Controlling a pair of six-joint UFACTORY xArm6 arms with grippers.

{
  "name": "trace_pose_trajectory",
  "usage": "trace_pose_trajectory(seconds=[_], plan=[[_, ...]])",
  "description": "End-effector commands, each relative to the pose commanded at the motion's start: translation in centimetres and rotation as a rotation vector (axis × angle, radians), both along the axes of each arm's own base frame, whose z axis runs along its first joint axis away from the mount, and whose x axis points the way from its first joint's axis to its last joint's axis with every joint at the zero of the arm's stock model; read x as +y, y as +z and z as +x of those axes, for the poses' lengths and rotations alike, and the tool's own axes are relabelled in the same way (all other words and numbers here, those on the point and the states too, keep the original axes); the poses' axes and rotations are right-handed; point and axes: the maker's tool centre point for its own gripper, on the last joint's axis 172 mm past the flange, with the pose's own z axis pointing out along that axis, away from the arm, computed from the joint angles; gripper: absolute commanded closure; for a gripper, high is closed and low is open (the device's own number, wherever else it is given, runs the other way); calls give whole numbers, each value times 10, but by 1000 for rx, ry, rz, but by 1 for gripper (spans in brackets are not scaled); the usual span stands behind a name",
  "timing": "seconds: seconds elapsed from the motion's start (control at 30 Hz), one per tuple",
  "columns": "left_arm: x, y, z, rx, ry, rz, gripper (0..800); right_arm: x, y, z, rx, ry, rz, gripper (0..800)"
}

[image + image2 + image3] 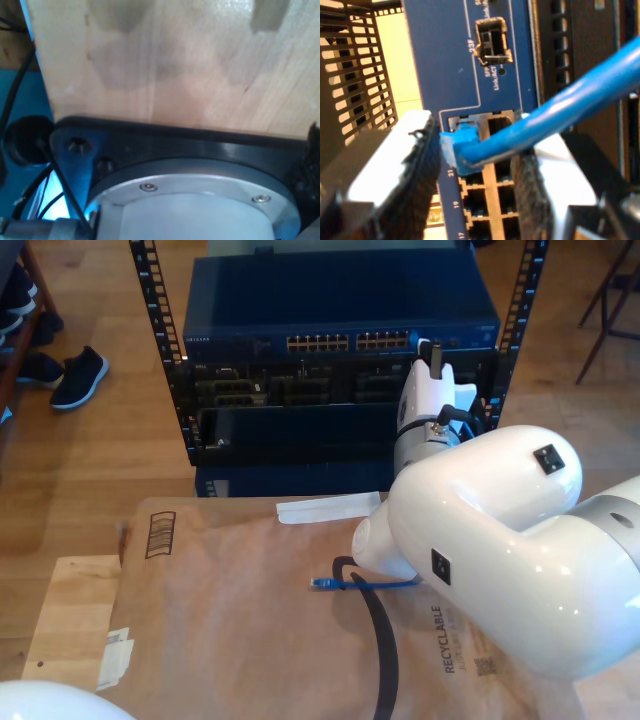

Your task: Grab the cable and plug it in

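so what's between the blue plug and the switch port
Nothing lies between in the second wrist view: the translucent blue plug in my second gripper sits right at the dark blue switch's open port.

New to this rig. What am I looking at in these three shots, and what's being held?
The machine is a pair of white robot arms, each with a camera by its jaws. The exterior view looks from behind one arm toward a rack holding a blue network switch. Brown paper covers the surface in front; the free end of the blue cable lies on it.

The second wrist view rides on my second gripper, whose padded jaws are shut on the cable's plug, right at a port on the switch face.

The first wrist view shows light wood and part of a robot's round metal base; whether the first jaws are open or shut isn't visible.
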Motion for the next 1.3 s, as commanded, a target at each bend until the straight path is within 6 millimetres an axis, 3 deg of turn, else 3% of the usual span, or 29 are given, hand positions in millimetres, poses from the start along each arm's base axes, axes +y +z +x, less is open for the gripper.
trace_pose_trajectory(seconds=[0.6, 0.93, 1.3], plan=[[0, 0, 0, 0, 0, 0, 1, 10, 7, 1, -13, 33, -10, 662], [0, 0, 0, 0, 0, 0, 1, 5, 10, 5, -17, 25, -5, 773], [-1, 0, 0, 0, 0, -2, 1, 8, 5, 10, -11, 38, -9, 793]])
